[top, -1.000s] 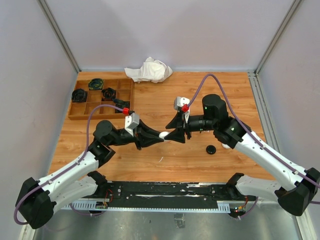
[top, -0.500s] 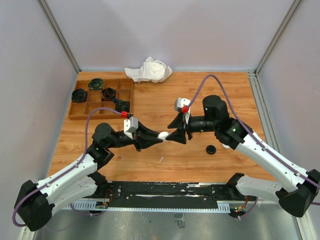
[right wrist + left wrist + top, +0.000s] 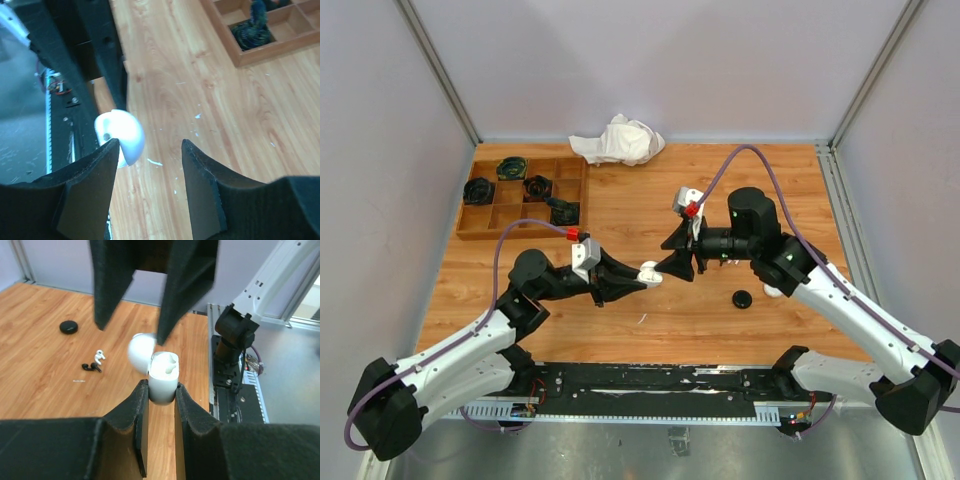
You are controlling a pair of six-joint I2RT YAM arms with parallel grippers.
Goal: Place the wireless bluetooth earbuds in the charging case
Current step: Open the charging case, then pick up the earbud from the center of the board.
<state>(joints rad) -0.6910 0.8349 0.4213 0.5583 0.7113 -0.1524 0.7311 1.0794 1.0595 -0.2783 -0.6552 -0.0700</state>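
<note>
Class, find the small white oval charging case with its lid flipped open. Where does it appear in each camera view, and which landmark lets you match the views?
Top external: the white charging case sits at the picture's centre.
Left wrist: the case is at centre, clamped in the left gripper, lid open to the left.
Right wrist: lower left, both its open lid and its body showing.
Shared landmark: the left gripper's black fingers holding it.

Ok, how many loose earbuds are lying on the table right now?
4: two white earbuds and two black earbuds, close together on the table between the black puck and the held charging case. More may be hidden inside the case.
</note>
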